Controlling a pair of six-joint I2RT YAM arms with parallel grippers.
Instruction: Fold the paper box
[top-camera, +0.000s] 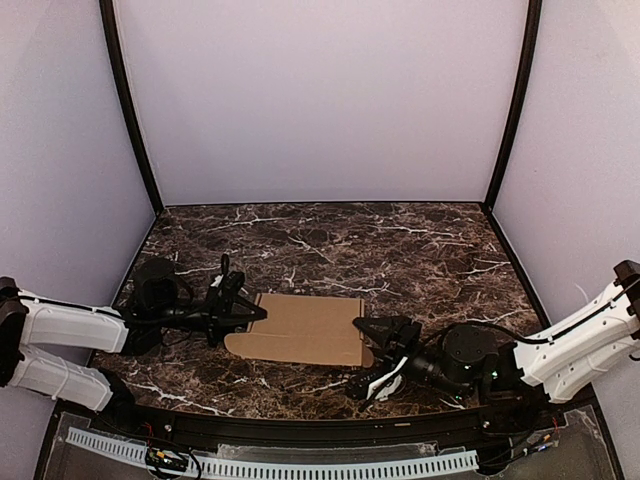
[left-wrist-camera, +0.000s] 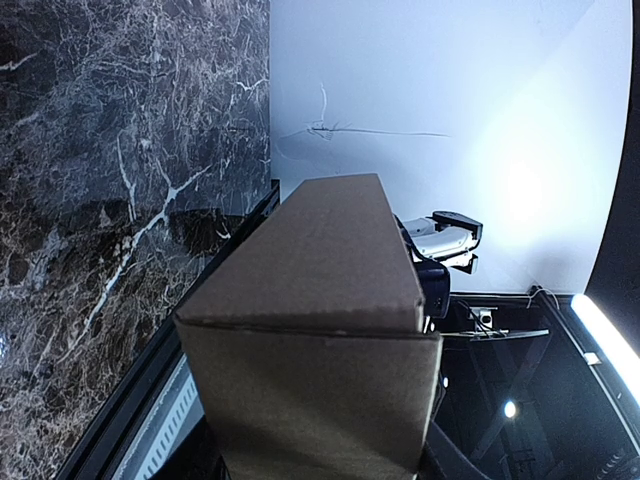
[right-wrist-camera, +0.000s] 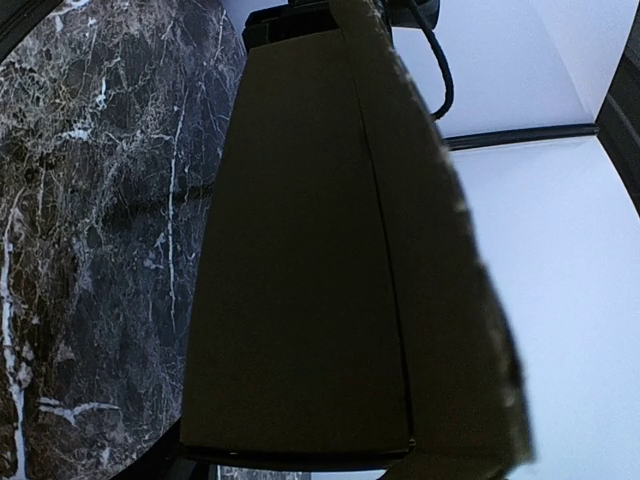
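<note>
The paper box (top-camera: 305, 328) is a tan cardboard carton held up in the air between my two grippers, above the front part of the table, with small flaps at its near corners. My left gripper (top-camera: 252, 312) holds its left end. In the left wrist view the box (left-wrist-camera: 320, 330) fills the lower middle and hides the fingers. My right gripper (top-camera: 368, 338) is against the box's right end. In the right wrist view the box (right-wrist-camera: 310, 260) is dark, fills the middle and hides the fingers, so how those jaws stand does not show.
The dark marble table (top-camera: 400, 250) is enclosed by pale walls at the back and both sides. A black rail (top-camera: 300, 430) runs along the near edge. My right arm (left-wrist-camera: 440, 235) shows behind the box in the left wrist view.
</note>
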